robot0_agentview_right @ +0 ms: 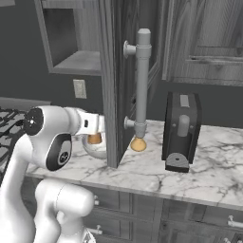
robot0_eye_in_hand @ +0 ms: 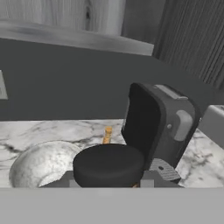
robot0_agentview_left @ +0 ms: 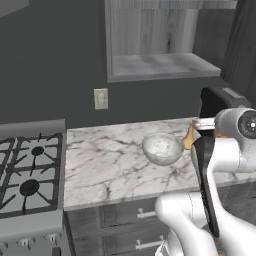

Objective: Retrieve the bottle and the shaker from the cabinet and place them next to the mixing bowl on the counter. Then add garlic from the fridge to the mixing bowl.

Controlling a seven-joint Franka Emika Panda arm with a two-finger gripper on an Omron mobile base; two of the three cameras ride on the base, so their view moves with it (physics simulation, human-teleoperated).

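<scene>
- The open cabinet door (robot0_agentview_right: 116, 80) cuts across the counter (robot0_agentview_left: 110, 160), splitting the right base view.
- A black coffee machine stands just behind the gripper (robot0_eye_in_hand: 108, 183).
- The mixing bowl (robot0_agentview_left: 162, 147) sits left of it, the bottle (robot0_agentview_left: 189, 137) just beside the bowl.
- The shaker (robot0_eye_in_hand: 108, 165), dark cap up, sits between the half-closed fingers, gripped.

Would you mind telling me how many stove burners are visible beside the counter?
2. Both sit on the stove left of the counter in the left base view: one burner farther back, one burner nearer. Others may lie beyond the picture's left edge.
</scene>
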